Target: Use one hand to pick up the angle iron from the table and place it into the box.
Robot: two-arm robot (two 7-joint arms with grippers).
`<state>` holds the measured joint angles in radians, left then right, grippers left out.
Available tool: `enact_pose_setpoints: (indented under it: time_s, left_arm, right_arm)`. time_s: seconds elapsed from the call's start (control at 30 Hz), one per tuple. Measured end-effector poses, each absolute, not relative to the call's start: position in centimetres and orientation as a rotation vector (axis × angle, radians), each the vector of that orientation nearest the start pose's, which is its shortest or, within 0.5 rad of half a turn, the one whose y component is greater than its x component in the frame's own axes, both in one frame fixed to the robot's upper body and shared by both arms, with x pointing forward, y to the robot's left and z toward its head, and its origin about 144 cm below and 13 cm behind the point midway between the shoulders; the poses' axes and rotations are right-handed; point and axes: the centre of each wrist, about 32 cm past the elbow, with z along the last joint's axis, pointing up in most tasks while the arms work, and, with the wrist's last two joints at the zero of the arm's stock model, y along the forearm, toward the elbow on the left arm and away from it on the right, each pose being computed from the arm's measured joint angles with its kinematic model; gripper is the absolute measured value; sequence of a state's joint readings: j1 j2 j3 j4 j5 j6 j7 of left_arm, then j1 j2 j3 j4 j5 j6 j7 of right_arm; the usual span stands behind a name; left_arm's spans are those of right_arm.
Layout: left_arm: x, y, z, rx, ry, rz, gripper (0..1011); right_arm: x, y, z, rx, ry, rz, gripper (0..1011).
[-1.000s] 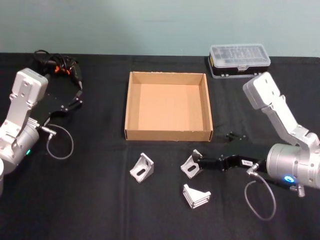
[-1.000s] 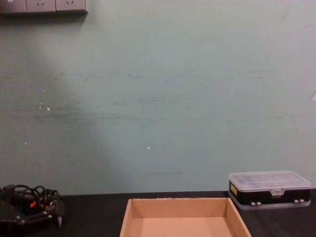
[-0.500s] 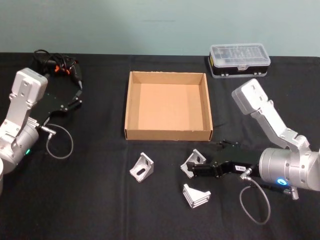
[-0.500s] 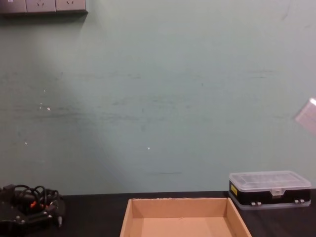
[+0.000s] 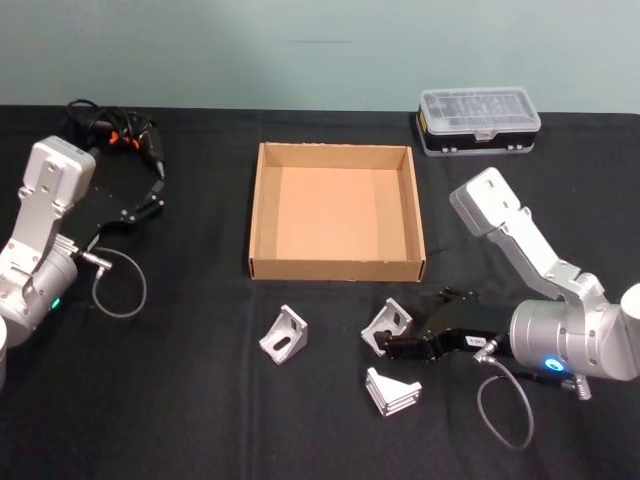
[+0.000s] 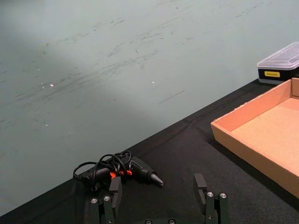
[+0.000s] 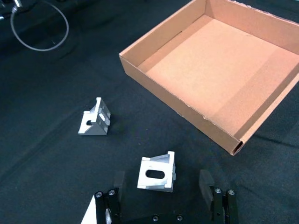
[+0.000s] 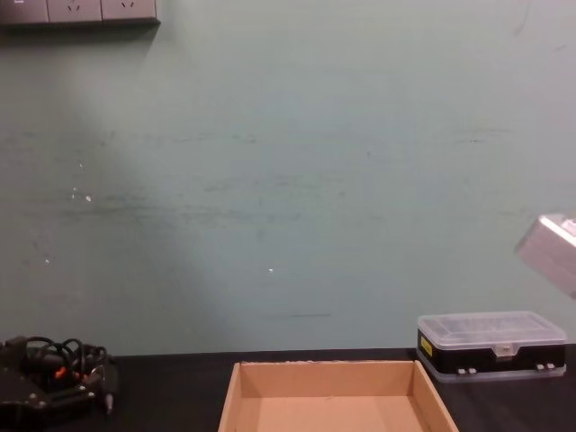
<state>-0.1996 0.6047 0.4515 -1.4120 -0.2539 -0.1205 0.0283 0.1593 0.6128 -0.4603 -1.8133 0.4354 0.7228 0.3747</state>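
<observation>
My right pincer point(image 7: 161, 181) sits low over the table point(image 5: 200, 400), spread wide on both sides of one angle iron point(image 7: 157, 172), not pinching it; this angle iron lies near the box point(image 5: 337, 268), outside its front wall; the left pincer point(image 6: 158, 189), also spread, is parked far left.

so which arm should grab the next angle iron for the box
Right. The right claw is open, fingers either side of the middle angle iron, just in front of the box. The left claw sits far off at the left of the table.
</observation>
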Motion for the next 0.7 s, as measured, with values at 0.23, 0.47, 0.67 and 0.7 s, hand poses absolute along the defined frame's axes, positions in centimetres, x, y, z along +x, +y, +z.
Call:
enact_pose_setpoints:
  time_s: [0.23, 0.47, 0.67, 0.7]
  left_arm:
    - [48.86, 30.97, 113.98, 0.305, -0.285, 1.248, 1000]
    - [48.86, 30.97, 113.98, 0.305, -0.285, 1.248, 1000]
    - [48.86, 30.97, 113.98, 0.305, -0.285, 1.248, 1000]
    - [48.86, 30.97, 113.98, 0.305, -0.285, 1.248, 1000]
  right_arm:
    - [45.93, -23.81, 121.86, -0.621, 0.291, -0.731, 950]
    - [45.99, -23.74, 121.80, -0.622, 0.288, -0.733, 802]
    - [45.97, -23.82, 121.70, -0.619, 0.287, -0.736, 596]
    - [45.97, -23.84, 121.70, -0.618, 0.287, -0.736, 570]
